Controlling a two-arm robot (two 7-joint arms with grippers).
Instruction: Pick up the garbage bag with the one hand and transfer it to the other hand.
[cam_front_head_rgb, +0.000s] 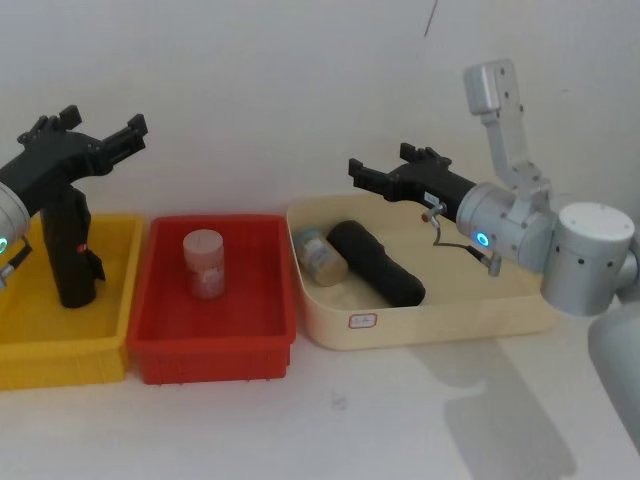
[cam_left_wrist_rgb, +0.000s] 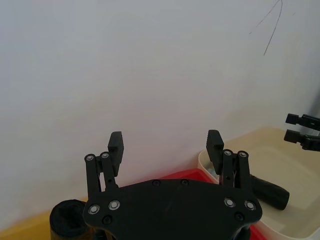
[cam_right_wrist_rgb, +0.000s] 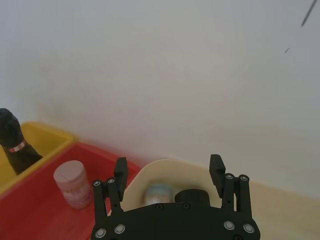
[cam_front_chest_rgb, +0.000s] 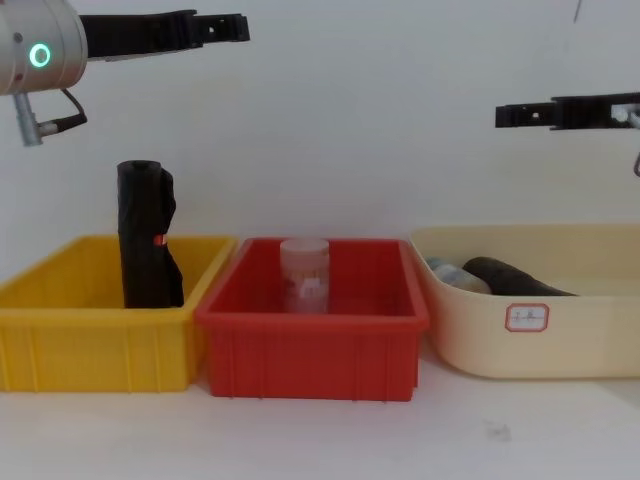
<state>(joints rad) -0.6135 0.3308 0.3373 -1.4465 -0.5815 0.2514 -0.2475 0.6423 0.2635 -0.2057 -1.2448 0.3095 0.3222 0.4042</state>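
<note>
Spread right hand (cam_right_wrist_rgb: 170, 172) above cream bin (cam_right_wrist_rgb: 165, 172)

The garbage bag (cam_front_head_rgb: 377, 262) is black in a cream bin (cam_front_head_rgb: 440, 325), beside a red bin (cam_front_head_rgb: 212, 355) and a yellow bin (cam_front_head_rgb: 60, 355).

— What's under the right gripper (cam_front_head_rgb: 372, 175)?
— Open air down to the cream bin (cam_front_head_rgb: 440, 322); its spread jaws hang above the garbage bag (cam_front_head_rgb: 377, 262), with a jar (cam_front_head_rgb: 320, 256) touching the bag's side.
— And the left gripper (cam_front_head_rgb: 100, 137)?
— Jaws apart, nothing between them; the upright roll (cam_front_head_rgb: 70, 250) stands below.
</note>
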